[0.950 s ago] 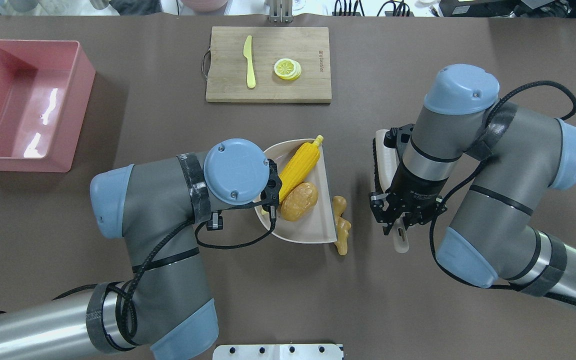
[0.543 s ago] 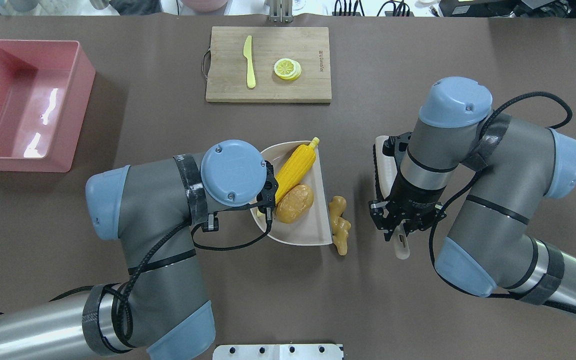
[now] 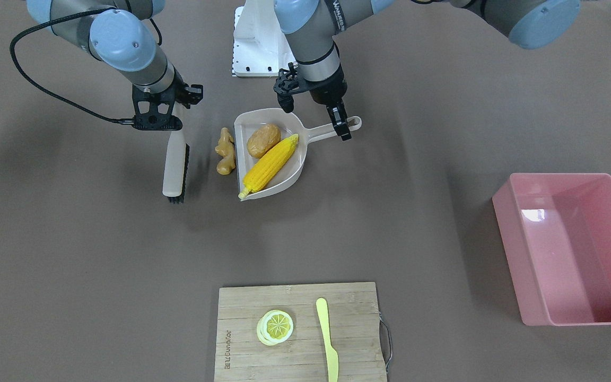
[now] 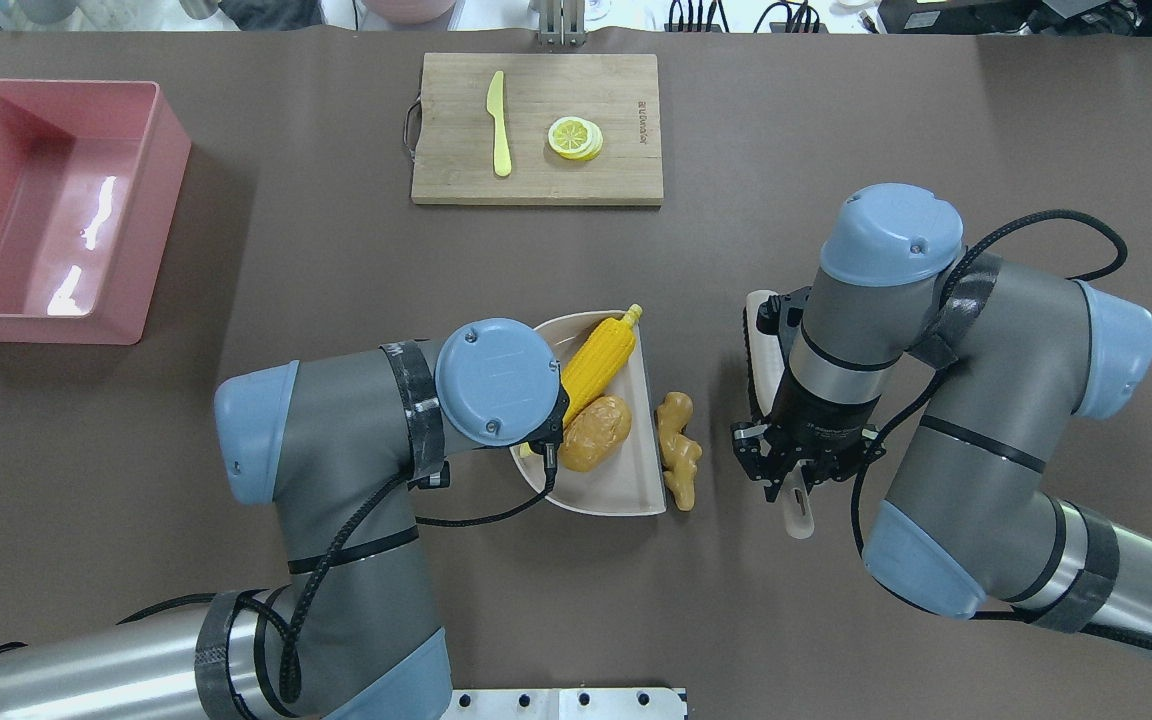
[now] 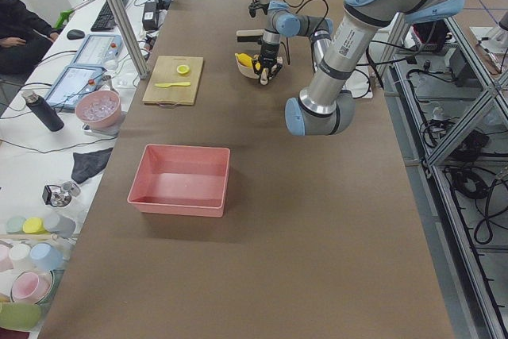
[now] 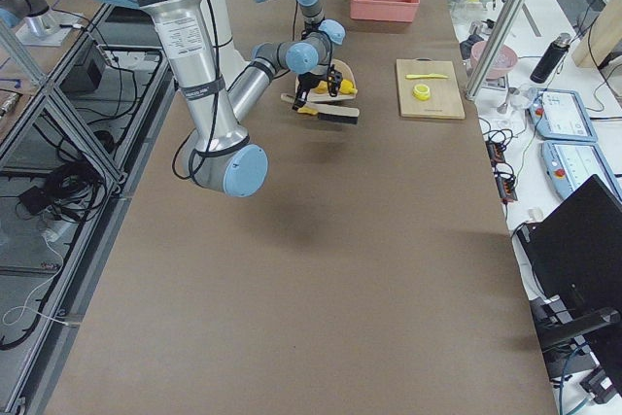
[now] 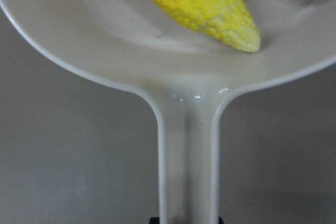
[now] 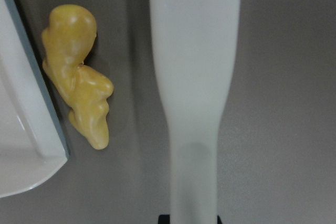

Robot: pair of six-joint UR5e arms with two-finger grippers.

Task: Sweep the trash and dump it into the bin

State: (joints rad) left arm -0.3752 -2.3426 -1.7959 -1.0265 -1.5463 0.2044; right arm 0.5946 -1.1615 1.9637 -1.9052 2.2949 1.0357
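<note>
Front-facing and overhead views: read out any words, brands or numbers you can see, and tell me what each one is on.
"UNIVERS", only partly legible, on the left arm; the rest curves out of sight.
Cutting board: a burned-in brand line by one short edge, too small to read.
Right arm: white print near the wrist, too small to read.
Bin, dustpan, brush: no text shows.

Both claws down low and clamped!
My left gripper (image 3: 341, 126) pinches the dustpan (image 3: 294, 176) handle, elbow folded out toward 9 o'clock; my right gripper (image 3: 158, 123), at its 3 o'clock, grips the brush (image 3: 174, 164).
</note>
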